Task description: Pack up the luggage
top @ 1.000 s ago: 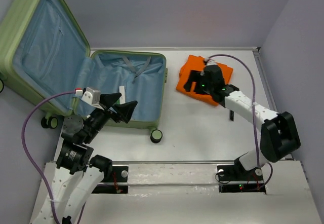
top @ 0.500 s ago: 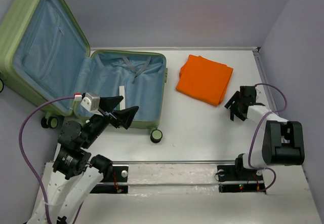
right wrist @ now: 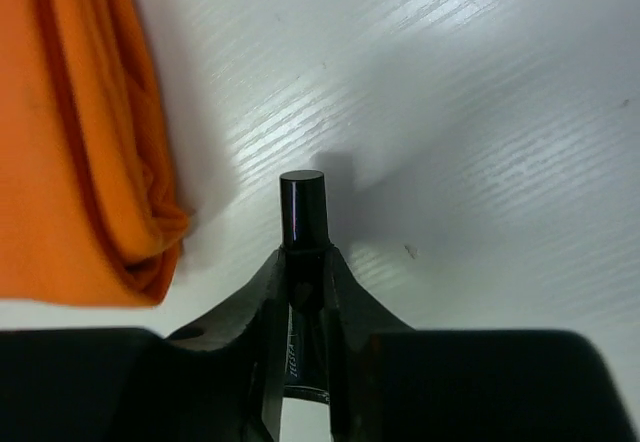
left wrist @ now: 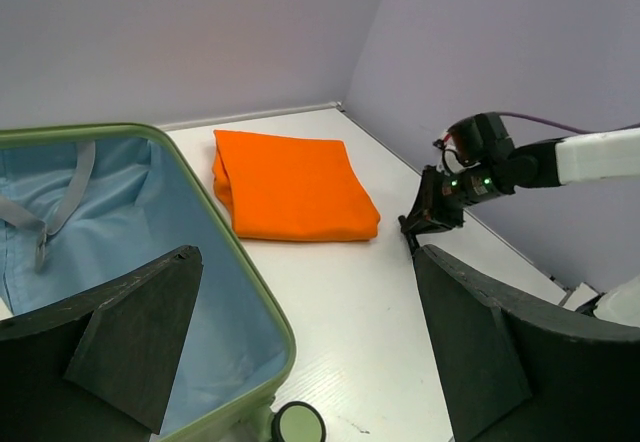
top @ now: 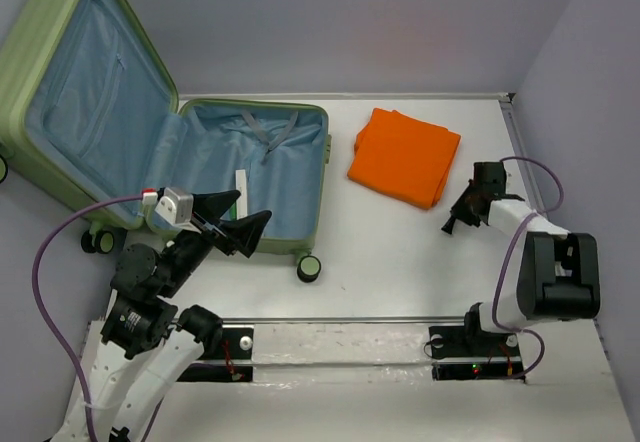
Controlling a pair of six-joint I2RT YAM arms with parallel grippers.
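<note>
The luggage [top: 250, 167], a large light-green suitcase, lies open at the left with its lid [top: 85, 92] leaning back and its pale blue lining [left wrist: 120, 232] showing. My left gripper [top: 240, 218] hovers open over the suitcase's near rim [left wrist: 262, 307], its jaws wide and empty [left wrist: 310, 312]. A folded orange cloth [top: 405, 157] lies on the table right of the suitcase. Just right of the cloth [right wrist: 70, 132], my right gripper [top: 456, 222] is low on the table, shut on a slim black tube [right wrist: 302, 207] that sticks out past its fingertips [right wrist: 303, 257].
A caster wheel [top: 311, 267] juts from the suitcase's near right corner [left wrist: 298, 424]. A white tag [top: 241, 183] and grey straps [top: 265, 127] lie inside the case. The wall [top: 580, 112] runs close along the right side, beside the right arm.
My right gripper left the orange cloth, swung right and down to the table, and closed on the black tube. The left arm shifted slightly and stayed open.
</note>
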